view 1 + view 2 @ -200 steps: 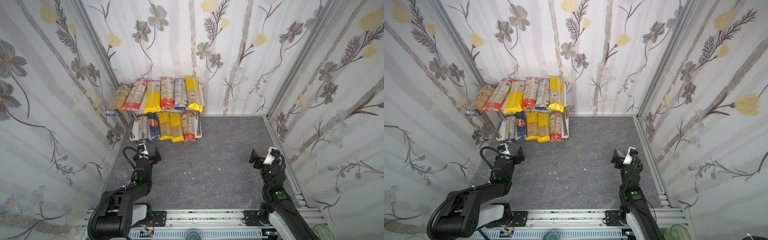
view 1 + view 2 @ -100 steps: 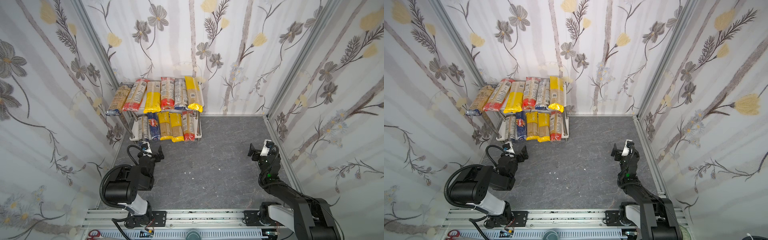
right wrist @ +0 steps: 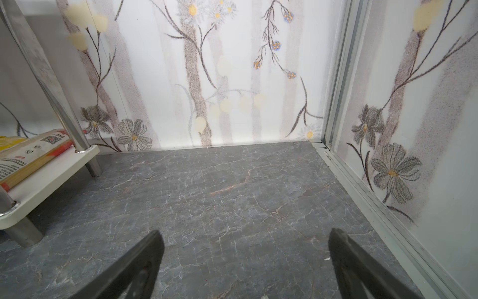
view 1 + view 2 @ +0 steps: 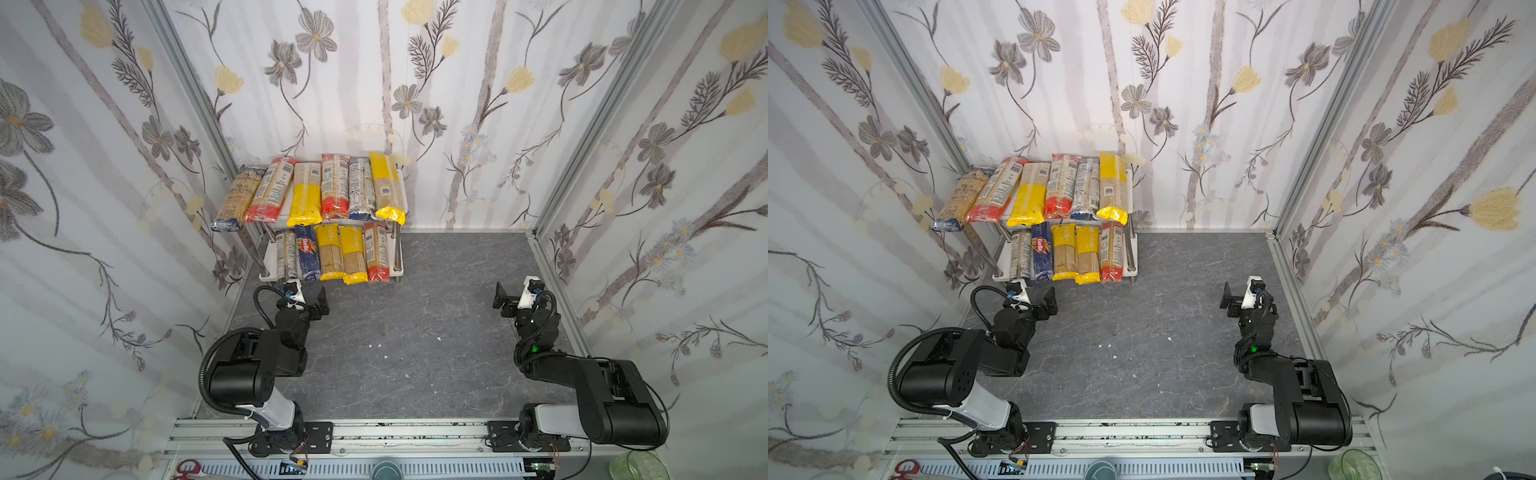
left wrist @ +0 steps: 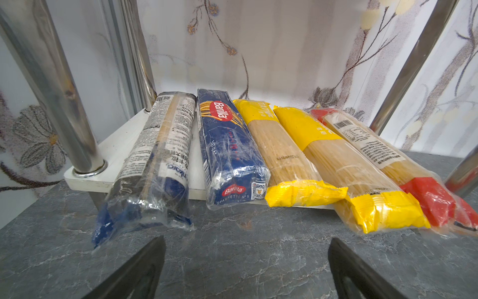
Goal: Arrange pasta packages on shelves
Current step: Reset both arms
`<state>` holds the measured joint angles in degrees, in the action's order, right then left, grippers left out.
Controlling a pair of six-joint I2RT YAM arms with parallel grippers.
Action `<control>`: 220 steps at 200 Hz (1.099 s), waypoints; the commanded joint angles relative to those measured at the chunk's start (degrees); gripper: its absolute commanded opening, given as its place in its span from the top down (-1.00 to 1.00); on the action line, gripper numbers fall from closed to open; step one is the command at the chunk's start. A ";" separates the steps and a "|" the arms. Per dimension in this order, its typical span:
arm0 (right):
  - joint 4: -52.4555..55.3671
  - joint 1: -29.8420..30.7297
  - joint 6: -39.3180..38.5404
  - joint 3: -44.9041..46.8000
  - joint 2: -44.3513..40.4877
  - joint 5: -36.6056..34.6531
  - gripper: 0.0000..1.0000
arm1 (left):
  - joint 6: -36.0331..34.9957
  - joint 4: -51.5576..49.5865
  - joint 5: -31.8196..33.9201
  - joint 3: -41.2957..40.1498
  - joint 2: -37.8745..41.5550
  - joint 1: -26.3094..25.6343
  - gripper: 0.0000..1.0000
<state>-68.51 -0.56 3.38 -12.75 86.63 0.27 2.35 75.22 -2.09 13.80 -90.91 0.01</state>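
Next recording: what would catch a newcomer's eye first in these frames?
Spaghetti packets with yellow, red and dark blue ends fill both tiers of the white rack in the far left corner, several overhanging its front edge. The left end effector stands open facing the lower tier; the right end effector stands open over the dark marbled tabletop.
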 commanded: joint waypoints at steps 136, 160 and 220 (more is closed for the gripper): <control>-5.05 0.03 -1.36 0.52 -0.23 1.22 -0.99 | -0.13 0.72 -0.76 0.26 0.05 0.08 -1.00; -5.13 0.03 -1.36 0.59 -0.23 1.22 -0.99 | -0.12 0.68 -0.77 0.27 0.09 0.11 -1.00; -5.14 0.03 -1.36 0.53 -0.15 1.25 -0.99 | -0.15 0.70 -0.77 0.28 0.01 0.07 -1.00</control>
<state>-70.46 -0.60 2.94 -12.21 86.50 1.17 2.39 75.13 -2.66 13.82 -90.94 -0.01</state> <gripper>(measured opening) 0.996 0.997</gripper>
